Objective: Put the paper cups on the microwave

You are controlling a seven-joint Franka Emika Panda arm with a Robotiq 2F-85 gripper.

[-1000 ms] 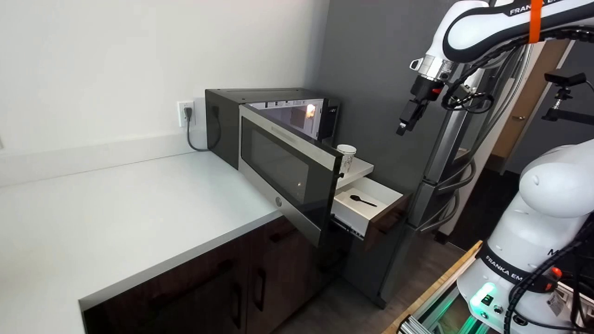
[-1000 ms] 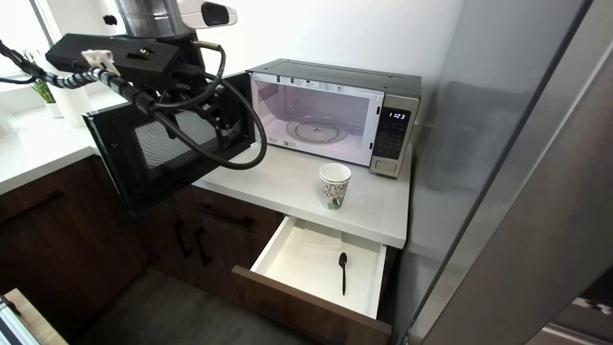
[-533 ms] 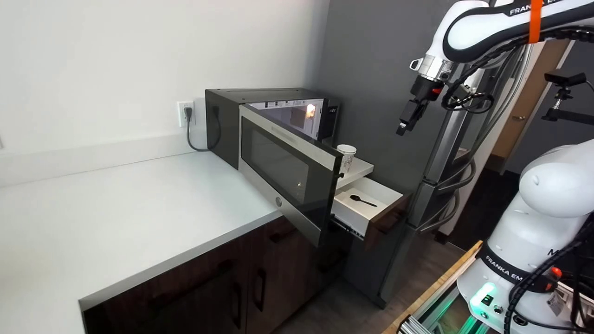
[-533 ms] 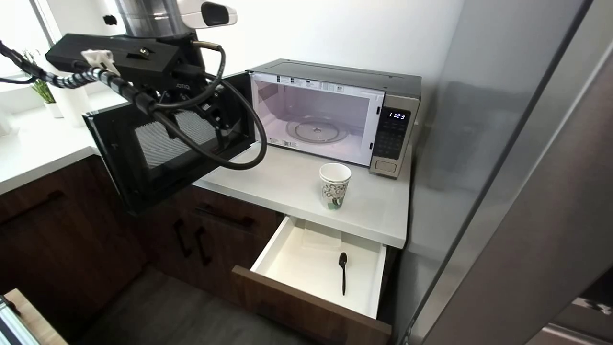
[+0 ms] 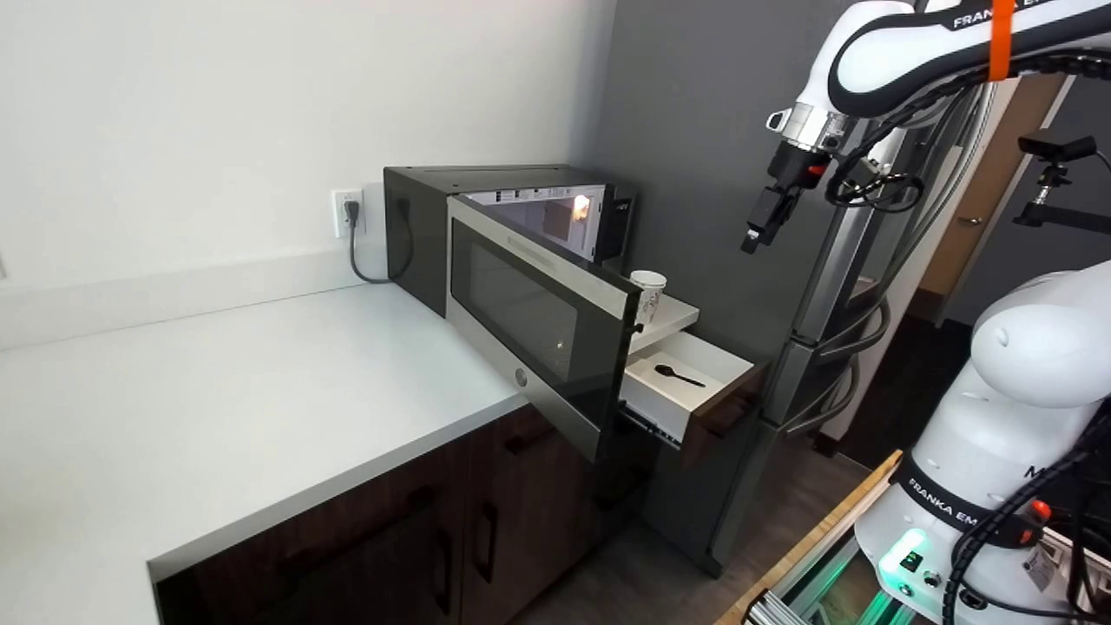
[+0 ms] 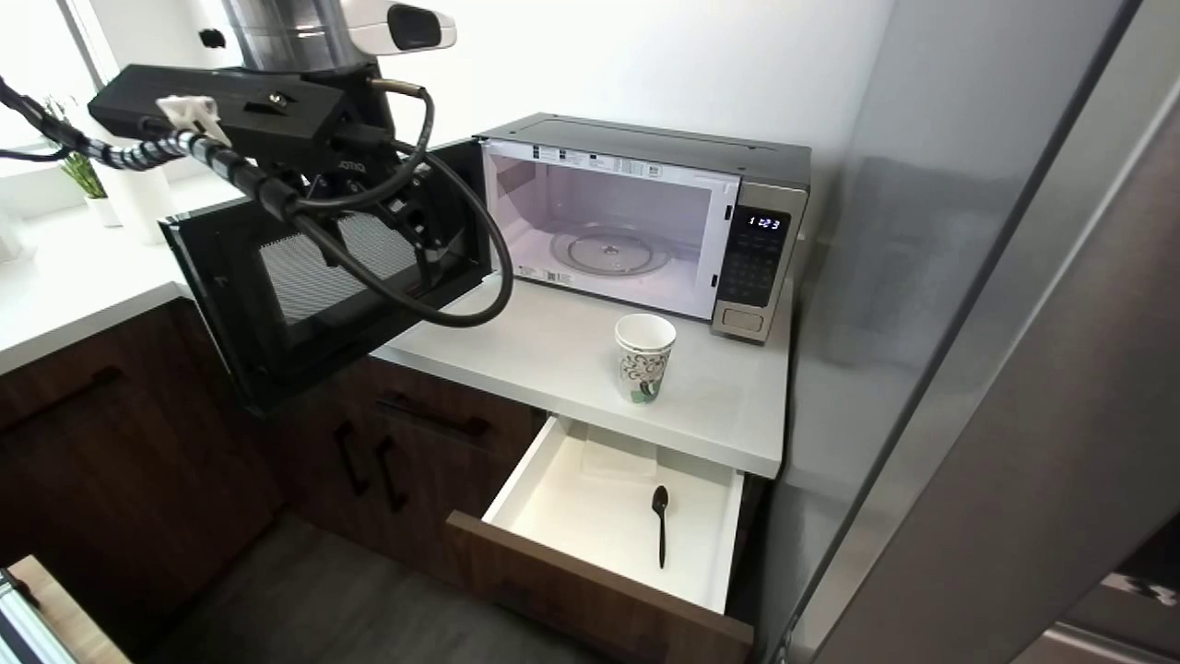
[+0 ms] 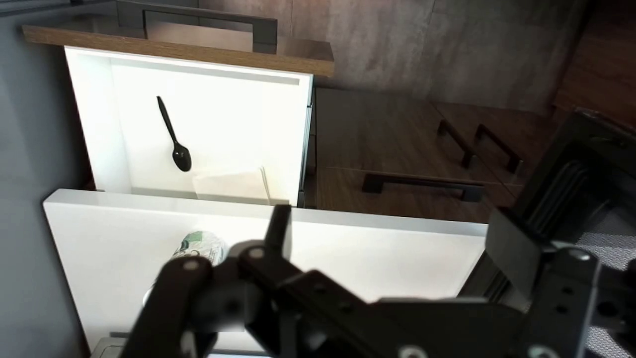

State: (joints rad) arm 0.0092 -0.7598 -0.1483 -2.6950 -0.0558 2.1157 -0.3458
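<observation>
Currently the arm (image 5: 885, 61) reaches high in front of the microwave (image 6: 636, 212), and its gripper (image 7: 396, 236) slants downward, the fingers (image 7: 514, 251) wide apart. Compared with half a second before, arm and cups (image 6: 643, 364) keep the same places. The cups stand upright on the counter (image 6: 553, 337), near the microwave's front. The wrist view shows the fingers better, but the gripper covers part of the cups; an exterior view shows the plug (image 5: 351, 209) beside the microwave.

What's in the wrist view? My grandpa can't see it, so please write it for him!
An open, empty gripper spans the foreground, partly hiding a patterned paper cup on a white counter. Farther up the picture, a pulled-out drawer holds a black spoon.
</observation>
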